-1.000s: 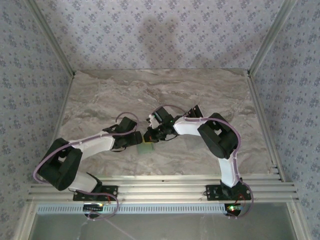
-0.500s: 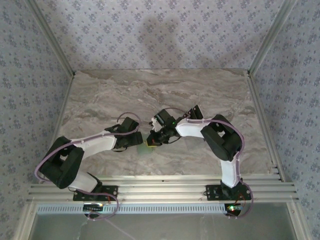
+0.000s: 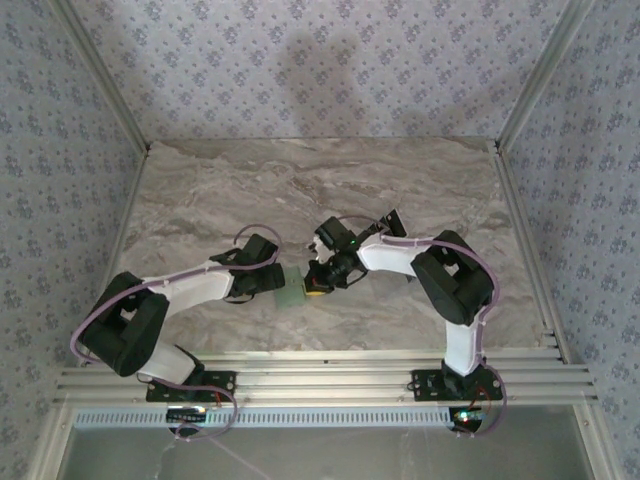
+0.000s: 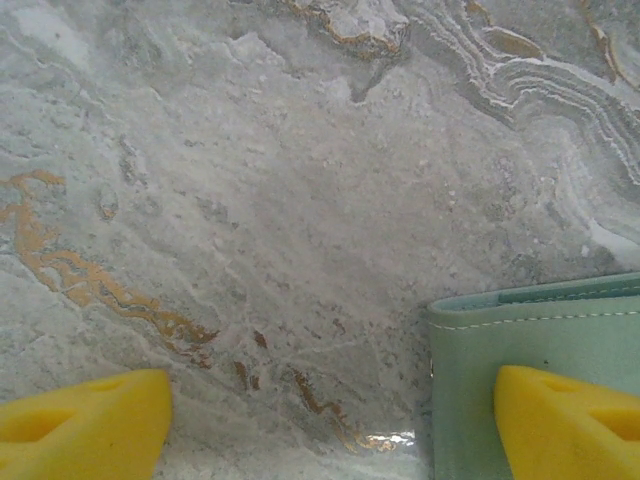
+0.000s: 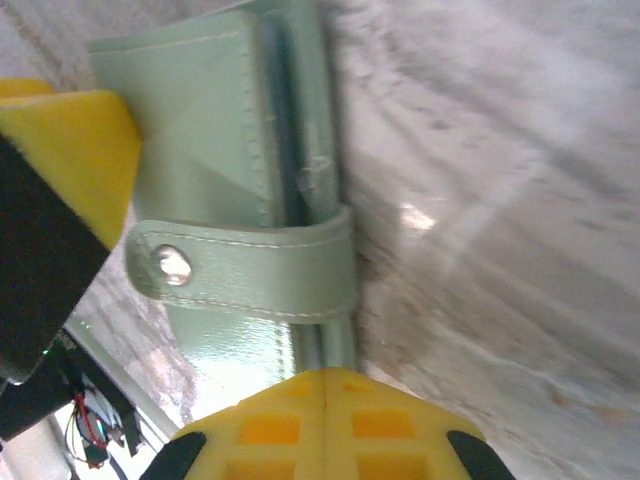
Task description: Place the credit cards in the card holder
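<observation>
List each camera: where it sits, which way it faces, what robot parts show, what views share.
Top external: above and behind the bases, looking down on the marble table; both arms show.
Left wrist: on the left arm, facing down at the table; left pincer fingertips show.
Right wrist: on the right arm, close over the card holder; right pincer fingertips.
Shared by all: the card holder.

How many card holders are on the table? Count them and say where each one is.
1. The card holder lies on the marble table between the left hand and the right hand, a left finger over its edge. Another could hide under the arms.
</observation>
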### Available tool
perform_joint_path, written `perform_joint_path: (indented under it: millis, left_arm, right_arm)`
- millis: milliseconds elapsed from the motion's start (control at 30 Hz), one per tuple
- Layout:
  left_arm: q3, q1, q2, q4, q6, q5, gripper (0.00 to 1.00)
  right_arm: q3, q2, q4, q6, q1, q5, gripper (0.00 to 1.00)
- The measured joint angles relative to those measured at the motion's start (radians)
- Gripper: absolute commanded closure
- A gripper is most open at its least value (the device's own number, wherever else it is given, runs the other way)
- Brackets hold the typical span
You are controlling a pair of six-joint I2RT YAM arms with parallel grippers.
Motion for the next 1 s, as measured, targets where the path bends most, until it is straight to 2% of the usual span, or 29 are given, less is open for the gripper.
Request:
perform_joint_path:
  millis: [33,167,267,433,533,633,1000]
  left_arm:
    - [0.000,0.000,0.001,0.000,0.000,0.000,0.16]
    - [0.002,0.000,0.005,0.000,0.000,-0.003,0.16]
    - [0.002,0.000,0.005,0.000,0.000,-0.003,0.16]
    - [0.002,0.000,-0.002,0.000,0.000,-0.002,0.14]
    - [0.002,0.000,-0.010,-0.003,0.001,0.005,0.12]
    - [0.003,0.000,-0.024,-0.004,0.003,0.010,0.11]
    - [-0.019,0.000,-0.194,-0.049,-0.003,-0.004,0.11]
  right_arm:
    - [0.000,-0.010,-0.014,0.000,-0.006,0.011,1.00]
    - [0.007,-0.044,-0.063,-0.006,-0.021,0.054,0.84]
    - [0.041,-0.046,-0.105,-0.026,-0.022,0.079,0.76]
    - [0.110,-0.045,-0.139,-0.055,-0.013,0.102,0.75]
    - [0.135,-0.045,-0.158,-0.062,-0.003,0.119,0.68]
    - [0.161,-0.044,-0.191,-0.077,0.015,0.140,0.65]
    - [0.289,0.026,-0.315,-0.115,0.075,0.238,0.64]
